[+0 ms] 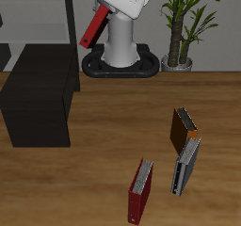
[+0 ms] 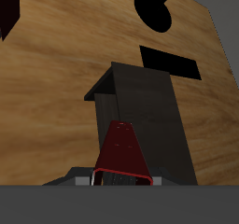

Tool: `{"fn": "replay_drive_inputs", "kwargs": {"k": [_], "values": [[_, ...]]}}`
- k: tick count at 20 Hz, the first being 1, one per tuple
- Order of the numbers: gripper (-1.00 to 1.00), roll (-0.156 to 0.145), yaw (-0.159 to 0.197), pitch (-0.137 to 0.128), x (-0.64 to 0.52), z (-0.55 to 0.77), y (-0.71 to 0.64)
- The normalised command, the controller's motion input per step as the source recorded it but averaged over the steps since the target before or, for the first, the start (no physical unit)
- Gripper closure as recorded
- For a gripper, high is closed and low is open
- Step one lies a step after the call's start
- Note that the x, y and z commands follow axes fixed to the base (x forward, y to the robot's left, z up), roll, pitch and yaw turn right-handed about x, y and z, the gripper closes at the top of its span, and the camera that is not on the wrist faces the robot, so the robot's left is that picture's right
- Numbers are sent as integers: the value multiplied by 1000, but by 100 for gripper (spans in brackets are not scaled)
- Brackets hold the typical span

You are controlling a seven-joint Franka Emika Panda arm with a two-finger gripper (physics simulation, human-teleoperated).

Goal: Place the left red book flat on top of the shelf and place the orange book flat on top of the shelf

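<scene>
My gripper [image 1: 104, 9] is high above the back of the table, shut on the left red book [image 1: 94, 28], which hangs tilted below it. In the wrist view the same red book [image 2: 121, 151] sticks out from between the fingers [image 2: 97, 178]. The shelf [image 1: 38, 93], a low black box with a flat bare top, stands below and slightly nearer the front than the book; in the wrist view the shelf [image 2: 140, 106] lies straight beyond the book. The orange book [image 1: 182, 128] rests on the table far from the shelf, on the right side.
A slim grey-and-dark book [image 1: 185, 165] lies just in front of the orange one. A darker crimson book [image 1: 141, 189] lies near the table's front edge. A potted plant [image 1: 184, 27] and tall grey shelving [image 1: 38, 13] stand at the back.
</scene>
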Motion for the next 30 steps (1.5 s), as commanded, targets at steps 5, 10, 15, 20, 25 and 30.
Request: {"fn": "replay_drive_inputs", "kwargs": {"k": [5,10,15,20,25,30], "values": [[100,-84,5,-34,-91,267,-404],[100,-87,-4,-16,-109,94,-448],[100,-94,37,-13,-55,-75,-513],[100,-54,6,7,-40,-118,-337],[100,-69,24,31,9,-333,-468],[100,-34,7,11,-36,-154,-207]]}}
